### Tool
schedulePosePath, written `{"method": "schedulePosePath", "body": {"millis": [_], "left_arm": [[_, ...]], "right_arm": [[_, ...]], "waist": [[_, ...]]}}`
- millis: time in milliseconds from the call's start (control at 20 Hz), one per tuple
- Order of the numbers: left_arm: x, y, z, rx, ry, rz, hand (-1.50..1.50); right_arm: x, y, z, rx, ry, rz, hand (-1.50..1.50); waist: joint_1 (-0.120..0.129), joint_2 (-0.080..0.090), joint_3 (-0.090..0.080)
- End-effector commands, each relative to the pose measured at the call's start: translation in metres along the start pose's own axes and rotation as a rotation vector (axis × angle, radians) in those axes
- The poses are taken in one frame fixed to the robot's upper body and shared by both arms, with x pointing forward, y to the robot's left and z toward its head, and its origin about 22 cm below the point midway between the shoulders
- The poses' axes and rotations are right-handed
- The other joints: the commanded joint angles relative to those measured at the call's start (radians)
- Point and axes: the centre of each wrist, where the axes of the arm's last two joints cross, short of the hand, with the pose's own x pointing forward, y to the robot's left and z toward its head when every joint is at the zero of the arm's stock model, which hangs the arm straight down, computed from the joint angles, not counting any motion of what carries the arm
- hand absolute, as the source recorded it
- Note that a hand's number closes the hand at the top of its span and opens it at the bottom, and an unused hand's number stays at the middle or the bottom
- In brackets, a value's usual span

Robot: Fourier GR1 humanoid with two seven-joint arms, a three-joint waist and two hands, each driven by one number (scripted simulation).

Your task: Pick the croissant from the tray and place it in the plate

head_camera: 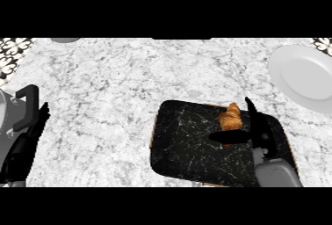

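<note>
Lying near the far right part of a dark marbled tray (188, 145), the croissant (230, 117) is seen golden-brown, long axis running away from the viewer, its near end hidden under the right hand (256, 129). That hand is reached in from the lower right on a grey forearm (277, 172); its fingers are held straight and pointed away along the croissant's right side, and the thumb (228, 137) is stuck out leftward across the pastry's near end. The croissant appears bracketed between thumb and fingers, though whether it is actually pinched or merely touched cannot be told from this angle, since black hand merges with black tray. The pastry is seen lying on the tray surface, not lifted as far as can be judged.

The white plate (304, 79) is set at the right edge of the grey speckled counter (110, 88), beyond and to the right of the tray, apart from it, partly cut off by the frame.

The left hand (29, 114) is shown at the far left edge, fingers straight and relaxed, nothing held, well apart from the tray
</note>
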Motion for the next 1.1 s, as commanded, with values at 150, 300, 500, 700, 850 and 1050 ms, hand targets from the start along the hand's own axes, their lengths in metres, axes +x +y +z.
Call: {"method": "schedulePosePath", "body": {"millis": [150, 300, 500, 700, 850, 1050], "left_arm": [[0.026, -0.005, 0.003, -0.01, 0.003, 0.004, 0.0], [0.007, -0.001, 0.001, 0.003, -0.007, 0.0, 0.0], [0.007, -0.005, 0.007, -0.008, -0.02, -0.002, 0.0], [0.01, -0.007, 0.003, -0.005, -0.031, 0.003, 0.0], [0.014, -0.005, 0.001, -0.004, -0.05, 0.005, 0.0], [0.013, -0.011, 0.002, -0.014, -0.049, 0.019, 0.0]], "right_arm": [[-0.001, 0.005, -0.01, -0.019, -0.068, -0.058, 1.5], [-0.003, 0.014, -0.007, -0.022, -0.078, -0.005, 1.5], [-0.025, -0.118, -0.045, -0.041, -0.172, 0.349, 1.5], [-0.022, -0.16, -0.046, -0.052, -0.232, 0.6, 1.5], [-0.019, -0.202, -0.047, -0.06, -0.278, 0.683, 1.5], [-0.005, -0.264, -0.04, -0.138, -0.372, 0.741, 1.5]], "waist": [[0.001, 0.002, 0.003], [-0.001, 0.002, 0.003], [0.012, 0.023, 0.008], [0.023, 0.044, 0.01], [0.032, 0.047, 0.017], [0.029, 0.046, 0.021]]}}
